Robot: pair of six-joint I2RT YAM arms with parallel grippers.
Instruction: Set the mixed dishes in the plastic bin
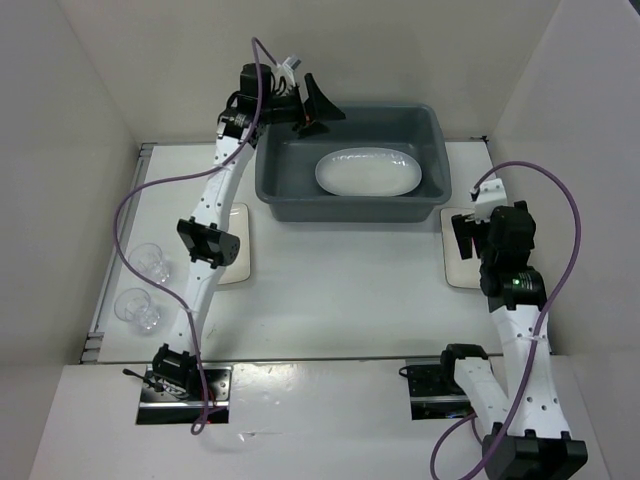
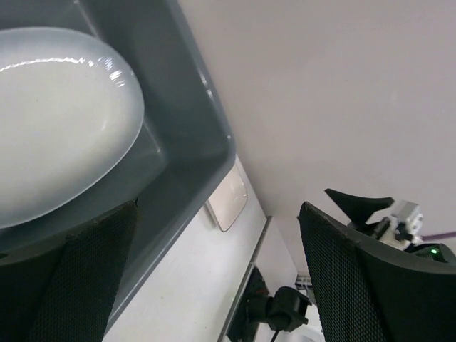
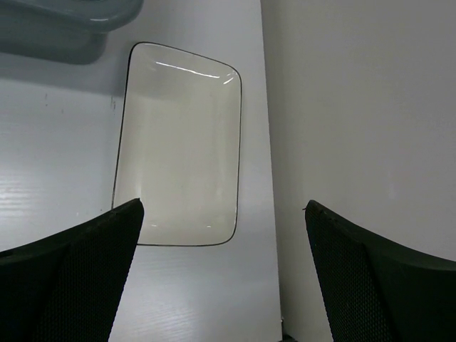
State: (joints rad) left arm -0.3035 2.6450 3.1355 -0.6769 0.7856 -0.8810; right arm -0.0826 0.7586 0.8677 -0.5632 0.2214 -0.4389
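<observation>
Black mesh fingers (image 3: 71,271) of the right claw (image 3: 223,205) fill the foreground of its wrist view, spread wide and empty above a cream plate (image 3: 178,142) lying flat near the right edge of the tabletop (image 1: 340,290). Over the far left corner of the plastic bin (image 1: 430,135) hangs the left claw (image 2: 217,206), spread too, holding nothing. Inside the bin lies the white oval platter (image 1: 368,172). On the left, a second plate (image 1: 238,262) sits partly under the left arm, with a glass cup (image 1: 148,262) and a second cup (image 1: 138,308) near the edge
</observation>
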